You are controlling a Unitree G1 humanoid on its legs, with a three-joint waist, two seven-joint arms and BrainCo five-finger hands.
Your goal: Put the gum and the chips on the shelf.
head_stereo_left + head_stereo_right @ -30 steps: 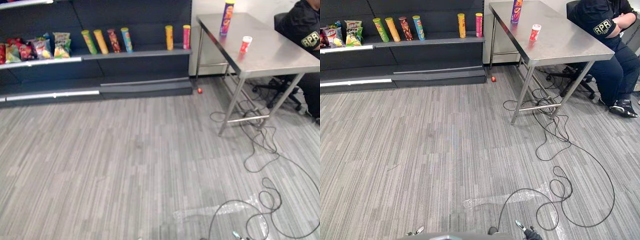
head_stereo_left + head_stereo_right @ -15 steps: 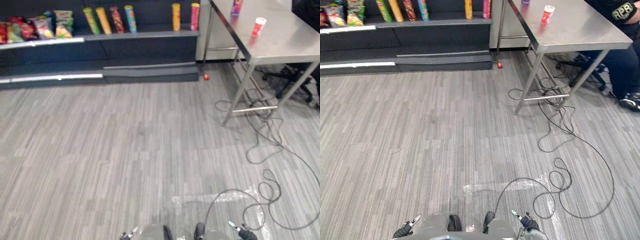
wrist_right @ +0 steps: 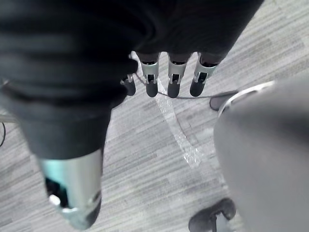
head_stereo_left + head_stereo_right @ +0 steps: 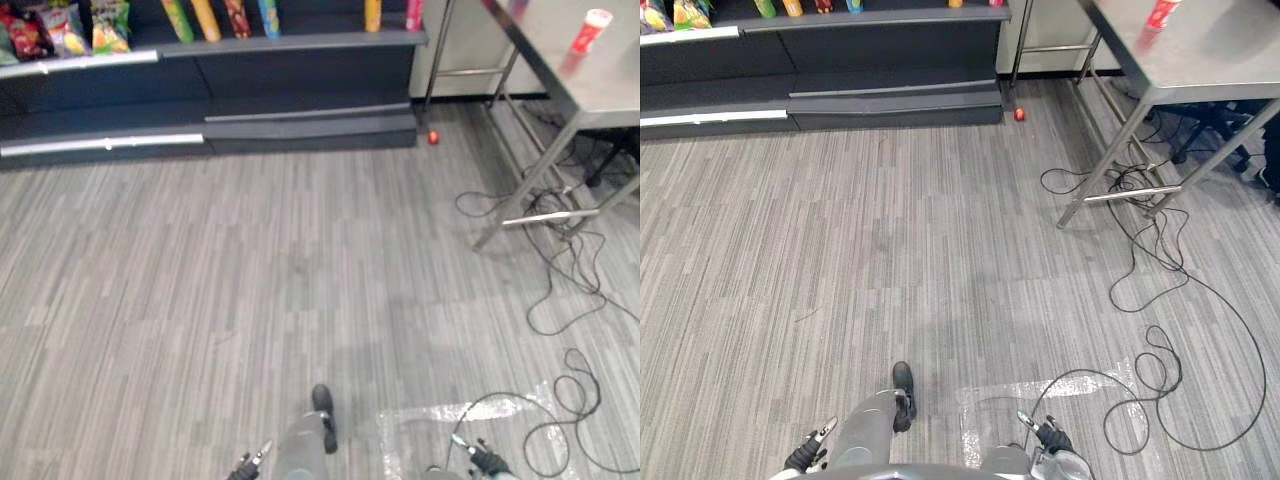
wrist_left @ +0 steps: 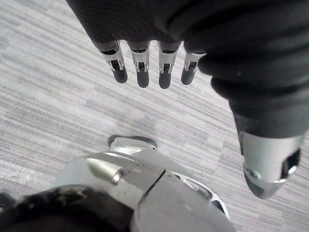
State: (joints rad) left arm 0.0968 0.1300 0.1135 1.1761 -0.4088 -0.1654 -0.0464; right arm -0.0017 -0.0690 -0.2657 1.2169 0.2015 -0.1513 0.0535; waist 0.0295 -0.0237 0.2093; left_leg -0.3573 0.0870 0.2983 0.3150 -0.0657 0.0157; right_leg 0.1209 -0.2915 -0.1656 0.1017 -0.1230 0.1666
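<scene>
the red-and-white gum tub point(image 4: 590, 28) stands upright on the steel counter point(image 4: 600, 95) at the far right, near its edge, with neither hand on it. left of the counter runs the dark shelf point(image 4: 300, 42), where a row of chip tubes point(image 4: 205, 15) stands with snack bags point(image 4: 60, 25) further left. a small red ball point(image 4: 433, 137) lies on the grey striped floor point(image 4: 250, 280) just by the shelf's base. the left hand point(image 5: 142, 65) hangs over the floor with fingers straight and thumb apart, holding nothing. the right hand point(image 3: 174, 77) hangs likewise, empty, well apart from the counter.
</scene>
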